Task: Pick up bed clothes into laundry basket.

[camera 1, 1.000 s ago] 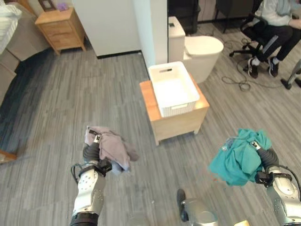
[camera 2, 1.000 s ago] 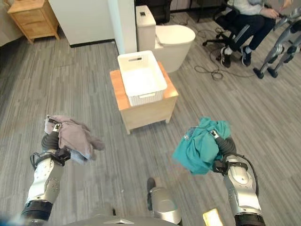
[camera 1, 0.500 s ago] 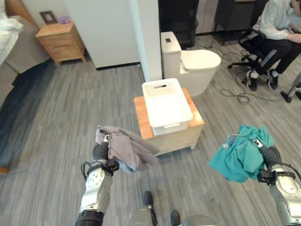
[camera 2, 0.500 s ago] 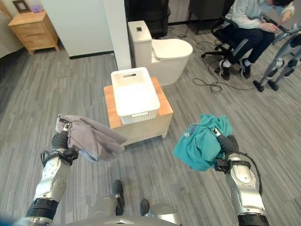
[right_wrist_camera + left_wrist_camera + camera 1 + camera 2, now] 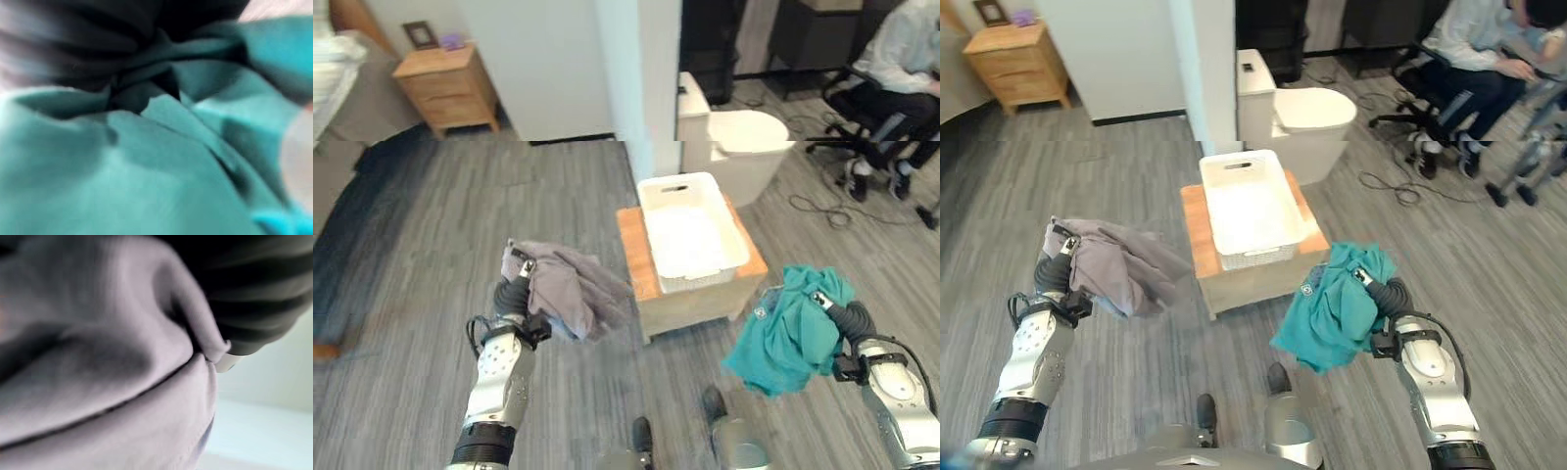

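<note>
Left hand [image 5: 514, 294] is clutching grey garment [image 5: 570, 297]; right hand [image 5: 842, 326] is clutching teal garment [image 5: 783, 333]; trailing folds are hanging clear of laundry basket [image 5: 690, 235] rim.

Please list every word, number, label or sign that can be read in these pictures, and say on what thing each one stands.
There are none that can be read.
The teal garment in the right hand carries a small white round tag, too small to read.
The grey garment in the left hand, and the white basket, show no text.
</note>
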Available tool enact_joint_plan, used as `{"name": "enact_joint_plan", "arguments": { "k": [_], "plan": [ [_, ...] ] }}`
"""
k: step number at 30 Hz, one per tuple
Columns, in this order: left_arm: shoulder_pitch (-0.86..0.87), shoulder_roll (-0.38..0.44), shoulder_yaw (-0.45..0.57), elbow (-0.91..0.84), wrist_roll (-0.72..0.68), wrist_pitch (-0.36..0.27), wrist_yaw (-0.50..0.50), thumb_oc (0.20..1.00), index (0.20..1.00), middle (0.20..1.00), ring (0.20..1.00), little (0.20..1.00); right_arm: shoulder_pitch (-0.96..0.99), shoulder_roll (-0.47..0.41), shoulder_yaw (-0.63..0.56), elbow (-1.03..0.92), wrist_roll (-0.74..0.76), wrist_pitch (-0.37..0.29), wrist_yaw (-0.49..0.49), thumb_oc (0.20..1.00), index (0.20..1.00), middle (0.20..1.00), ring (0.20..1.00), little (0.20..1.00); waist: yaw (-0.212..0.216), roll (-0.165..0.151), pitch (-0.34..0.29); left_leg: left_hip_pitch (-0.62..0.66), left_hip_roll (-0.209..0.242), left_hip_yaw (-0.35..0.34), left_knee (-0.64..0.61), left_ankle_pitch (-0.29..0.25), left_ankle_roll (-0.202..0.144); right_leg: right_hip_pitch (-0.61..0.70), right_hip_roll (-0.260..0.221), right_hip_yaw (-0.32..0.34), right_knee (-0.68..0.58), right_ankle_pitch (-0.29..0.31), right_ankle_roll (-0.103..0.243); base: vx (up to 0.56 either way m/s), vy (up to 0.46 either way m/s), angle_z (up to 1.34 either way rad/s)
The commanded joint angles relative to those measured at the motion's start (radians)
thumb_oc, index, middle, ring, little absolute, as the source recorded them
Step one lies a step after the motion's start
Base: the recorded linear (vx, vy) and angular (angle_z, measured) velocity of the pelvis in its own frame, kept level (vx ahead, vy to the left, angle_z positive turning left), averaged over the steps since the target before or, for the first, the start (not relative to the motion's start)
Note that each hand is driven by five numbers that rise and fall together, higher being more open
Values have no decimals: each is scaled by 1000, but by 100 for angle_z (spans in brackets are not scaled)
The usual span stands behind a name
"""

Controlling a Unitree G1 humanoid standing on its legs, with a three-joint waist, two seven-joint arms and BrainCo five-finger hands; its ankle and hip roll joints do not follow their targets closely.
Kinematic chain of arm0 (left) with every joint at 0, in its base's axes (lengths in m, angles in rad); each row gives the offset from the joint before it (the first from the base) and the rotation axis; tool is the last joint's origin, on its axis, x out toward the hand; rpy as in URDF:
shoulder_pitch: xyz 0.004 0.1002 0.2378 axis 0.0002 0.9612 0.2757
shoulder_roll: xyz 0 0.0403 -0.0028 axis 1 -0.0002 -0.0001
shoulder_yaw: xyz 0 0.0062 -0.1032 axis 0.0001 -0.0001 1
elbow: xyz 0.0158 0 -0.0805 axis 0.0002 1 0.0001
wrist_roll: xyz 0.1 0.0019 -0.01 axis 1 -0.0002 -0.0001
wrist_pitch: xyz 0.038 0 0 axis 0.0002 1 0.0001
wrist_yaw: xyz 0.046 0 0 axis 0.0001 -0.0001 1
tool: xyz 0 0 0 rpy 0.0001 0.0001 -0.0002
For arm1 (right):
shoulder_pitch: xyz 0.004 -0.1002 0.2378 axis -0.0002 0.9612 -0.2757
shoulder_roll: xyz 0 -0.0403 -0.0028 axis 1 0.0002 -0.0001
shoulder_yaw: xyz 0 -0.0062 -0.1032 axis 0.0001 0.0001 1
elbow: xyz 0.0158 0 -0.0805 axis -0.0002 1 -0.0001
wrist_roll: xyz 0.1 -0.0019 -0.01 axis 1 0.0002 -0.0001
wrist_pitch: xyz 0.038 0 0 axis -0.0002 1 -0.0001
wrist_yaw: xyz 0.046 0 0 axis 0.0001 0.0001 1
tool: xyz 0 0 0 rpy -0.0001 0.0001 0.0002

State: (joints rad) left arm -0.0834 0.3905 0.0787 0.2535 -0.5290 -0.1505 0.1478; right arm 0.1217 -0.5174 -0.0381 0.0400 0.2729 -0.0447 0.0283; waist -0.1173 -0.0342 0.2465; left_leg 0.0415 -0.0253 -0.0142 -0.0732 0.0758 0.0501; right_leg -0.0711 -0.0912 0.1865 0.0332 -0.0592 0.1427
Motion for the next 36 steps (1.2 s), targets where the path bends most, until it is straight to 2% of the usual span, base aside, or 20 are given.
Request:
{"name": "enact_joint_plan", "arguments": {
  "k": [1,4,6,7,8,9,10,11,13,17,27,30,33,36],
  "plan": [
    [-7,56,15,-46,-13,-74,-10,200,200,200,200,200,-197,-67,-9,97,18,-55,-36,200,200,200,200,200,49,-41,-55,82,53,15,13,-104,-60,23,13,-63,-7,99,-20,157,-168,112],
    [23,60,-6,16,-44,-66,-24,200,200,200,200,200,-323,-160,43,193,-12,-36,-59,200,200,200,200,200,104,-43,-70,69,62,-32,13,-96,-74,71,9,-111,-40,94,-35,122,-160,101],
    [29,63,-25,41,-75,-61,-29,200,200,200,200,200,-472,-229,116,336,-27,-20,-81,200,200,200,200,200,124,-39,-65,58,66,-56,9,-89,-81,85,9,-140,-55,91,-40,55,-101,62],
    [29,63,-23,41,-75,-61,-29,200,200,200,200,200,-475,-229,118,338,-26,-21,-81,200,200,200,200,200,122,-38,-64,59,66,-56,9,-89,-81,85,9,-141,-55,91,-40,12,-66,37],
    [27,68,-40,51,-93,-63,-33,200,200,200,200,200,-557,-262,158,409,-33,-13,-86,200,200,200,200,200,138,-39,-61,51,66,-66,10,-85,-83,85,10,-149,-56,91,-42,-33,-80,30],
    [37,81,-46,55,-124,-69,-34,200,200,200,200,200,-770,-309,268,604,-29,0,-95,200,200,200,200,200,164,-35,-48,31,67,-84,12,-76,-87,83,11,-165,-62,92,-46,-34,-80,20],
    [37,78,-40,55,-124,-69,-34,200,200,200,200,200,-787,-309,281,616,-26,-5,-94,200,200,200,200,200,158,-33,-46,30,67,-84,12,-76,-87,83,11,-165,-62,92,-46,-47,-94,2],
    [56,92,-47,58,-146,-73,-39,200,200,200,200,200,-973,-313,369,811,-29,8,-95,200,200,200,200,200,184,-27,-36,10,68,-96,13,-67,-91,77,13,-176,-69,95,-48,-22,-55,15],
    [65,101,-54,49,-151,-76,-45,200,200,200,200,200,-1141,-295,458,990,-67,17,-101,200,200,200,200,200,201,-13,-27,-6,66,-107,14,-60,-93,72,16,-183,-73,97,-52,-18,-52,18],
    [77,117,-69,17,-145,-82,-54,200,200,200,200,200,-1306,-274,530,1196,-142,37,-110,200,200,200,200,200,235,10,-21,-33,63,-137,8,-46,-98,71,18,-206,-94,99,-56,-1,-44,15],
    [57,100,-114,2,-119,-87,-49,200,200,200,200,200,-1401,-245,588,1265,-248,61,-137,200,200,200,200,200,258,56,-5,-99,50,-176,-6,-10,-113,35,24,-240,-118,106,-61,-12,-27,21],
    [48,100,-118,-2,-113,-88,-44,200,200,200,200,200,-1393,-230,590,1267,-270,65,-137,200,200,200,200,200,260,67,8,-110,49,-171,-6,-6,-116,23,25,-239,-119,110,-61,-20,-27,1],
    [31,110,-117,-9,-113,-94,-36,200,200,200,200,200,-1406,-219,619,1287,-325,78,-125,200,200,200,200,200,260,91,30,-139,45,-167,-8,5,-120,-11,24,-232,-119,115,-63,-57,-9,0],
    [26,95,-112,-7,-117,-98,-32,200,200,200,200,200,-1403,-217,613,1272,-304,77,-94,200,200,200,200,200,257,109,44,-157,41,-157,-12,13,-123,-40,22,-226,-119,122,-63,-34,1,-3]
  ]
}}
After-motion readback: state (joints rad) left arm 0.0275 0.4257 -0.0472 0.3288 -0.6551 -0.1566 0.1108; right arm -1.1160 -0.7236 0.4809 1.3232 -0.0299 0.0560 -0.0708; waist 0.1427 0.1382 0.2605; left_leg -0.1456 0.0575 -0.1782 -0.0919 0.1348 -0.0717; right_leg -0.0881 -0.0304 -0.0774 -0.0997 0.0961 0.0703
